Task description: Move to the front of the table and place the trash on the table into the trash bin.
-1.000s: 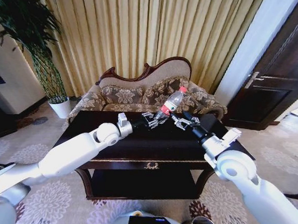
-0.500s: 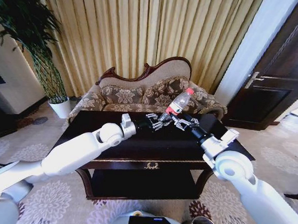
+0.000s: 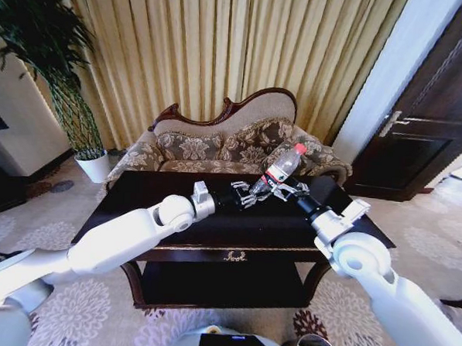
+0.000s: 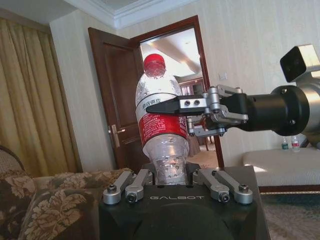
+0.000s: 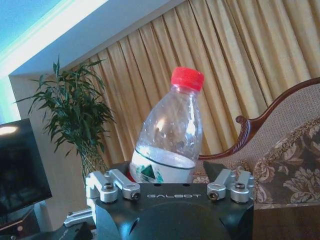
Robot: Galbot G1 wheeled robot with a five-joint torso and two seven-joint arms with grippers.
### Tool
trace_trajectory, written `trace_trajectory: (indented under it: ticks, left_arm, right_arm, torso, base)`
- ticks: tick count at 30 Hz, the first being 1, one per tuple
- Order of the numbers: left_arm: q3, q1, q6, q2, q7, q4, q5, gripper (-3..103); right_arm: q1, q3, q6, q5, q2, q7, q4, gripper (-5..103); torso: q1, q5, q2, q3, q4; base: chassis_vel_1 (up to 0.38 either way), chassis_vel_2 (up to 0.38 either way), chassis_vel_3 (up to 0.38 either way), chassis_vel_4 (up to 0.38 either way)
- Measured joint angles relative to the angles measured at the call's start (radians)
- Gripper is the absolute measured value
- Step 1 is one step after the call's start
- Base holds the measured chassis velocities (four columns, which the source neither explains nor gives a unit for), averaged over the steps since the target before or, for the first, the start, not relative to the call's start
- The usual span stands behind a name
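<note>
The trash I see is a clear plastic bottle (image 3: pixel 280 168) with a red cap and red label, held tilted above the far right part of the dark glossy table (image 3: pixel 137 195). My left gripper (image 3: pixel 248 194) is shut on its base; in the left wrist view the bottle (image 4: pixel 162 125) stands up out of that gripper (image 4: pixel 172 176). My right gripper (image 3: pixel 281 188) reaches in from the right at the label (image 4: pixel 165 120), and the bottle (image 5: pixel 170 135) rises just beyond it (image 5: pixel 170 181) in the right wrist view. The trash bin is partly in view at the bottom edge of the head view, in front of the table.
A carved floral sofa (image 3: pixel 217 145) stands right behind the table. A tall plant in a white pot (image 3: pixel 96 167) is at the back left, gold curtains (image 3: pixel 222 48) behind, and a dark door (image 3: pixel 428 113) on the right. Patterned carpet (image 3: pixel 77 304) surrounds the table.
My left arm has carried the bottle to the right and stretched farther across the table, bringing the bottle up against my right gripper, which has shifted only slightly.
</note>
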Motion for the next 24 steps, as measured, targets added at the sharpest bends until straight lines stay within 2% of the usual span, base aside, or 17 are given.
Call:
trace_trajectory:
  ticks: [3, 4, 7, 9, 10, 13, 14, 16, 17, 18, 19, 20, 22, 24]
  left_arm:
    - [0.000, 0.002, 0.000, -0.002, 0.000, 0.004, 0.008, 30]
    - [0.000, 0.002, 0.000, -0.002, 0.000, 0.004, 0.008, 30]
    - [-0.002, 0.018, 0.000, -0.003, 0.000, 0.005, 0.015, 30]
    - [-0.002, 0.020, -0.001, -0.003, 0.000, 0.006, 0.016, 30]
    - [-0.002, 0.022, -0.001, -0.004, 0.001, 0.007, 0.018, 30]
    - [-0.006, 0.022, 0.003, -0.004, 0.006, 0.006, 0.020, 30]
    - [-0.015, 0.022, 0.030, -0.003, 0.013, 0.000, 0.023, 30]
    - [-0.019, 0.022, 0.040, -0.001, 0.014, -0.003, 0.023, 28]
    - [-0.020, 0.022, 0.042, 0.000, 0.014, -0.004, 0.023, 34]
    - [-0.023, 0.023, 0.043, 0.002, 0.015, -0.005, 0.023, 34]
    - [-0.027, 0.028, 0.044, 0.005, 0.010, -0.005, 0.023, 44]
    - [-0.027, 0.028, 0.044, 0.005, 0.010, -0.005, 0.023, 44]
    - [-0.043, 0.038, 0.044, 0.015, -0.002, -0.010, 0.020, 55]
    - [-0.052, 0.042, 0.044, 0.019, -0.006, -0.012, 0.019, 55]
  right_arm:
    - [0.001, -0.003, 0.001, 0.000, 0.002, -0.001, 0.001, 70]
    - [0.001, -0.003, 0.001, 0.000, 0.002, -0.001, 0.001, 70]
    - [-0.004, -0.003, 0.000, -0.008, 0.004, -0.002, -0.001, 57]
    - [-0.005, -0.003, 0.000, -0.009, 0.004, -0.002, -0.001, 57]
    - [-0.007, -0.001, 0.000, -0.011, 0.004, -0.002, -0.002, 50]
    - [-0.007, 0.000, 0.000, -0.012, 0.004, -0.002, -0.003, 47]
    - [-0.009, 0.000, 0.000, -0.015, 0.003, -0.002, -0.004, 43]
    - [-0.009, 0.001, 0.000, -0.017, 0.003, -0.002, -0.007, 41]
    - [-0.009, 0.002, 0.001, -0.018, 0.003, -0.002, -0.008, 41]
    - [-0.009, 0.004, 0.002, -0.020, 0.003, 0.000, -0.011, 38]
    - [-0.009, 0.005, 0.003, -0.022, 0.005, 0.003, -0.015, 33]
    - [-0.009, 0.005, 0.003, -0.022, 0.005, 0.003, -0.015, 33]
    - [-0.008, 0.006, 0.004, -0.023, 0.007, 0.005, -0.019, 30]
    - [-0.008, 0.006, 0.005, -0.023, 0.007, 0.005, -0.020, 27]
  torso:
    - [0.000, -0.0002, 0.000, 0.000, 0.0000]
    - [0.000, -0.0002, 0.000, 0.000, 0.0000]
    - [0.000, -0.0001, 0.000, 0.000, 0.0000]
    - [0.000, -0.0001, 0.000, 0.000, 0.0000]
    - [0.000, -0.0001, 0.000, 0.000, 0.0000]
    - [0.000, -0.0002, 0.000, 0.000, 0.0000]
    - [0.000, -0.0001, 0.000, 0.000, 0.0000]
    - [0.000, -0.0001, 0.000, 0.000, 0.0000]
    - [0.000, -0.0001, 0.000, 0.000, 0.0000]
    - [0.000, -0.0001, 0.000, 0.000, -0.0001]
    - [0.000, -0.0001, 0.000, 0.000, -0.0001]
    - [0.000, -0.0001, 0.000, 0.000, -0.0001]
    - [0.000, -0.0002, 0.000, 0.000, -0.0001]
    - [0.000, -0.0001, 0.000, 0.000, -0.0001]
  base:
    - [0.000, 0.000, 0.000, 0.000]
    - [0.000, 0.000, 0.000, 0.000]
    - [0.000, 0.000, 0.000, 0.000]
    - [0.000, 0.000, 0.000, 0.000]
    - [0.000, 0.000, 0.000, 0.000]
    - [0.000, 0.000, 0.000, 0.000]
    - [0.000, 0.000, 0.000, 0.000]
    - [0.000, 0.000, 0.000, 0.000]
    - [0.000, 0.000, 0.000, 0.000]
    - [0.000, 0.000, 0.000, 0.000]
    - [0.000, 0.000, 0.000, 0.000]
    - [0.000, 0.000, 0.000, 0.000]
    - [0.000, 0.000, 0.000, 0.000]
    - [0.000, 0.000, 0.000, 0.000]
